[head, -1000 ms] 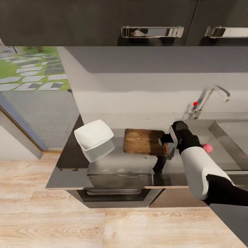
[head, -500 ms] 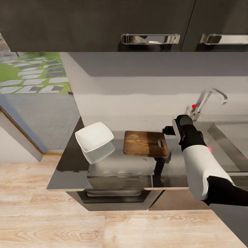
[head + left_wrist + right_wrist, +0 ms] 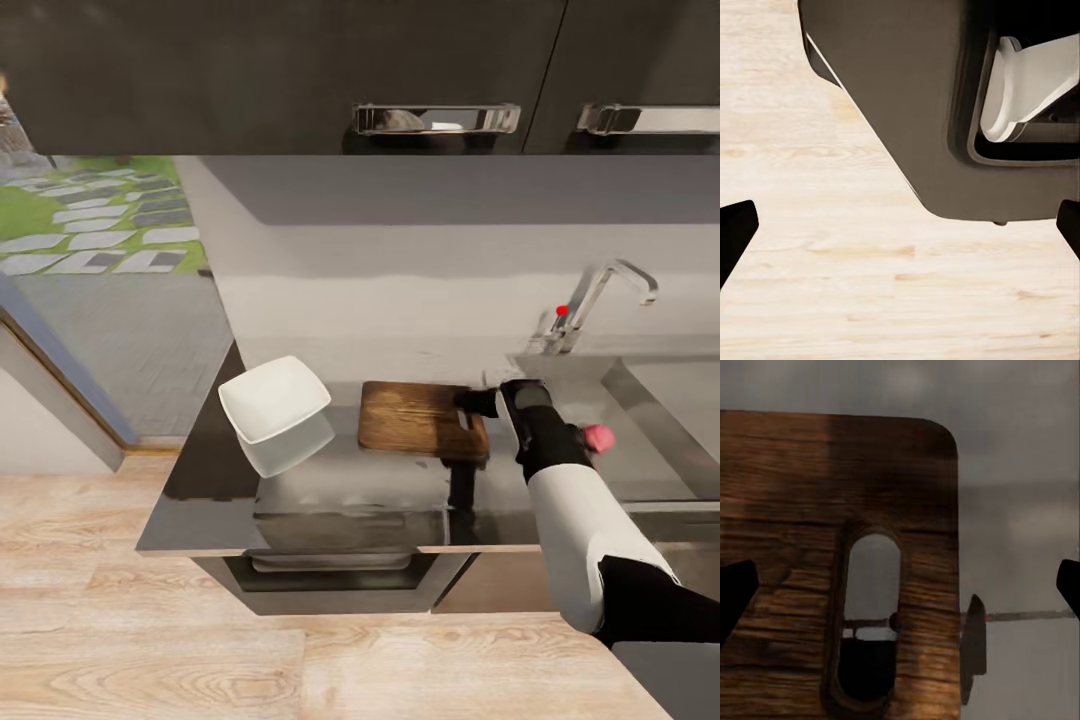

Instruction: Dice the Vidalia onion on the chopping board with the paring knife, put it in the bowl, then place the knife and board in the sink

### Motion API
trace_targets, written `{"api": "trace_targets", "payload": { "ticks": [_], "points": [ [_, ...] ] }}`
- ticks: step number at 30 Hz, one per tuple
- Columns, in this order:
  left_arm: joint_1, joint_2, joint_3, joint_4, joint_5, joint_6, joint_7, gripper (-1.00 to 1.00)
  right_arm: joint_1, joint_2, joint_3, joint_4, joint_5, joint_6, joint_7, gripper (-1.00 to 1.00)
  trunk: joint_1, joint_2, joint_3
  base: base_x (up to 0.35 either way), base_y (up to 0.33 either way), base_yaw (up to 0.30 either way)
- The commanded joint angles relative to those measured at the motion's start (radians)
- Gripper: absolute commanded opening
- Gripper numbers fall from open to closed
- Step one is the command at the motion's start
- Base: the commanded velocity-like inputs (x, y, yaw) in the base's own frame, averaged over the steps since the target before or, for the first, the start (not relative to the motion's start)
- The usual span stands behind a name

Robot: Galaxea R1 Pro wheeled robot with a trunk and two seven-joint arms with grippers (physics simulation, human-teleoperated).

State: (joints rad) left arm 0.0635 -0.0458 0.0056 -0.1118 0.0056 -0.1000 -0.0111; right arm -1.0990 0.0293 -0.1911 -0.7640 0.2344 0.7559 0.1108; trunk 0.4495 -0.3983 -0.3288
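Right claw (image 3: 478, 402) has dropped back from near the faucet base to the slot-handle end of the chopping board (image 3: 415, 415) since half a second ago; board and bowl are unmoved.

Desk (image 3: 330, 500): grey steel, reflective, dark cabinets above. Sink (image 3: 665, 425) is at its right end, with the chrome faucet (image 3: 600, 300) and its red knob behind.

Chopping board lies flat mid-desk; in the right wrist view its slot handle (image 3: 870, 615) sits between the dark fingertips (image 3: 735, 592) at the frame edges, so the right claw's fingers stand wide apart, gripping nothing.

Bowl (image 3: 273, 400): white, left of the board, apart from it.

Vidalia onion (image 3: 598, 436): pinkish, just beside the right forearm at the sink's near left part.

Left claw (image 3: 900, 232) hangs above the pale wood floor (image 3: 832, 285), fingers spread.
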Motion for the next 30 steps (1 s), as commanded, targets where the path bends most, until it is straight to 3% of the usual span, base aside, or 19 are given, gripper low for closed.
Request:
{"api": "trace_targets", "payload": {
  "ticks": [1, 4, 5, 6, 9, 14, 22, 29, 30],
  "points": [
    [0.000, 0.000, 0.001, -0.016, 0.001, -0.001, -0.001, 1.00, 0.049, 0.001, -0.005, -0.001, 0.011, -0.089, 0.021, 1.00, 0.001, -0.002, -0.001, 0.099, 0.000, 0.000],
    [0.000, 0.000, 0.001, -0.038, 0.001, -0.001, -0.001, 1.00, 0.091, 0.001, 0.005, -0.002, 0.011, -0.188, 0.029, 1.00, 0.001, -0.002, -0.001, 0.183, 0.000, 0.000],
    [0.000, -0.001, 0.001, -0.046, 0.001, -0.001, -0.001, 1.00, 0.102, 0.001, 0.024, -0.004, 0.011, -0.236, 0.033, 1.00, 0.001, -0.002, -0.001, 0.266, 0.000, 0.000],
    [0.000, -0.003, 0.001, -0.054, 0.001, -0.001, -0.001, 1.00, 0.115, 0.001, 0.069, -0.012, 0.011, -0.305, 0.038, 1.00, 0.001, -0.002, -0.001, 0.310, 0.000, 0.000],
    [0.000, -0.003, 0.001, -0.058, 0.001, -0.001, 0.000, 1.00, 0.122, 0.001, 0.097, -0.023, 0.011, -0.335, 0.040, 1.00, 0.001, -0.002, -0.001, 0.322, 0.000, 0.000],
    [0.000, -0.003, 0.002, -0.059, 0.001, -0.004, 0.000, 1.00, 0.125, 0.001, 0.110, -0.048, 0.009, -0.341, 0.041, 1.00, 0.001, -0.002, -0.001, 0.258, 0.000, 0.000],
    [0.000, -0.005, 0.008, -0.060, 0.002, -0.014, 0.000, 1.00, 0.133, 0.001, 0.114, -0.151, 0.008, -0.266, 0.041, 1.00, 0.001, -0.002, -0.001, 0.061, 0.000, 0.000],
    [0.001, -0.005, 0.009, -0.060, 0.002, -0.017, 0.000, 1.00, 0.209, 0.001, 0.115, -0.408, 0.006, -0.091, 0.042, 1.00, 0.001, -0.002, -0.001, 0.008, 0.000, 0.000],
    [0.001, -0.005, 0.010, -0.060, 0.002, -0.018, 0.000, 1.00, 0.220, 0.001, 0.115, -0.452, 0.006, -0.035, 0.042, 1.00, 0.001, -0.002, -0.001, 0.002, 0.000, 0.000]
  ]
}}
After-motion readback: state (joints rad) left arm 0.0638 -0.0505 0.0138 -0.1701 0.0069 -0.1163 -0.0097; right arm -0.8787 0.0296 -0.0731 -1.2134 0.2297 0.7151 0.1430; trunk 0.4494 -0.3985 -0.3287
